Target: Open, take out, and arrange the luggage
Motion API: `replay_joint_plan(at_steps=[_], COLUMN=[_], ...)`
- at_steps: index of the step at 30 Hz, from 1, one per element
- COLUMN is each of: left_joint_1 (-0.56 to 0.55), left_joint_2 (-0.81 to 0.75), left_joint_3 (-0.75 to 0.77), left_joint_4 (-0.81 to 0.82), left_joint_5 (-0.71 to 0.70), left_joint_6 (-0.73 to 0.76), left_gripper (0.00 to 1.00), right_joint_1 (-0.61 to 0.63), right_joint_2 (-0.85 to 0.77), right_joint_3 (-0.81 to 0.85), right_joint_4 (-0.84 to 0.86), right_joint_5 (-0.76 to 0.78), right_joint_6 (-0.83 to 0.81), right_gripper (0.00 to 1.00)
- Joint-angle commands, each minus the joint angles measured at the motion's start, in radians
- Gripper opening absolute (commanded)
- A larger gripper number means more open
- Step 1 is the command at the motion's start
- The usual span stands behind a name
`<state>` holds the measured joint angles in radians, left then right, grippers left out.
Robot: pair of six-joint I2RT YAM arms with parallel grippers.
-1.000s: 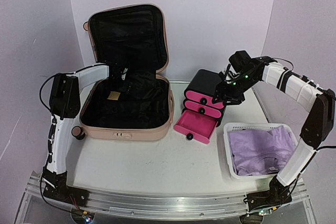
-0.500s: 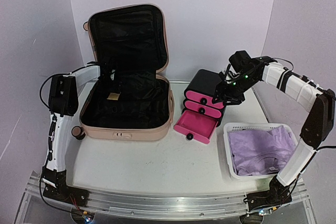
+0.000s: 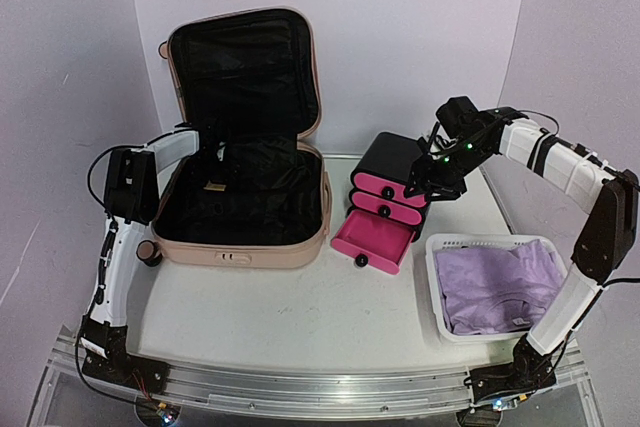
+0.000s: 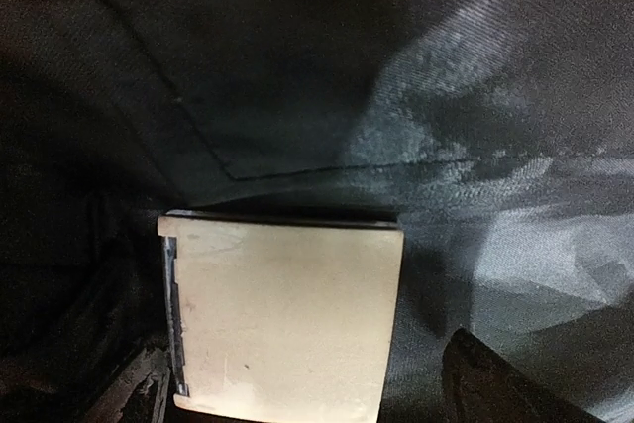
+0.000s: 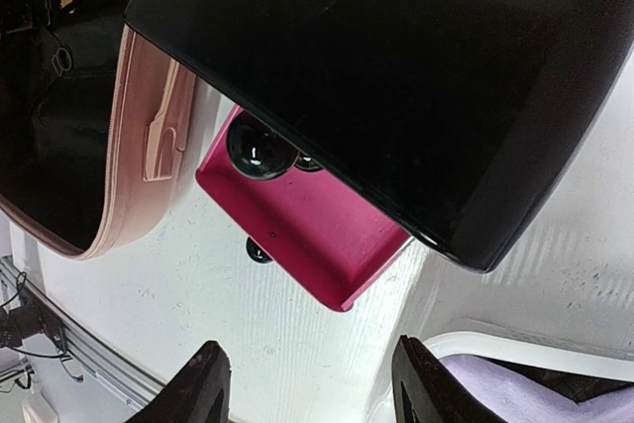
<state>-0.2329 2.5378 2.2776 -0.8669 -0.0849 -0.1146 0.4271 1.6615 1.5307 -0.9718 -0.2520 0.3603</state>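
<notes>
The luggage, a pale pink hard-shell suitcase, lies open at the left with its lid standing up and black lining showing. A flat beige square box rests on the lining inside. My left gripper reaches into the suitcase just above this box. It is open, with its dark fingers wide on either side of the box. My right gripper hovers open and empty over the right end of the drawer box.
A black-and-pink drawer box stands mid-table, its bottom pink drawer pulled out. A white basket at the right holds purple cloth. A suitcase wheel pokes out at the near left corner.
My left gripper has shifted a little inside the suitcase and come down toward the beige box, its jaws spreading wider. The right arm has not moved.
</notes>
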Motion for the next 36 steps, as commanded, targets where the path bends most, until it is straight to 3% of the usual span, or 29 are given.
replay_joint_plan(at_steps=[1,6,14,24,31,36], left_joint_1=[0.005,0.005,0.005,0.006,0.006,0.002], left_joint_2=[0.012,0.040,0.033,-0.124,-0.340,-0.552], left_joint_3=[0.056,0.086,0.085,0.042,-0.049,-0.295], left_joint_4=[-0.020,-0.053,-0.058,-0.054,-0.031,0.167], left_joint_5=[-0.015,-0.007,-0.021,0.014,0.193,0.448], left_joint_6=[-0.036,-0.059,-0.067,-0.060,-0.107,-0.227], left_gripper=[0.96,0.90,0.70,0.54,0.53,0.51], right_joint_1=[-0.001,0.005,0.006,0.006,0.007,0.009], right_joint_2=[-0.023,-0.016,-0.027,-0.037,-0.056,-0.065], right_joint_3=[0.041,0.046,0.043,0.050,0.085,0.124], right_joint_4=[0.008,0.008,0.008,0.006,-0.011,-0.017], right_joint_5=[-0.017,-0.023,-0.013,-0.006,0.017,0.008], right_joint_6=[0.007,0.009,0.006,0.001,-0.013,-0.003], right_gripper=[0.57,0.57,0.57,0.57,0.62,0.67])
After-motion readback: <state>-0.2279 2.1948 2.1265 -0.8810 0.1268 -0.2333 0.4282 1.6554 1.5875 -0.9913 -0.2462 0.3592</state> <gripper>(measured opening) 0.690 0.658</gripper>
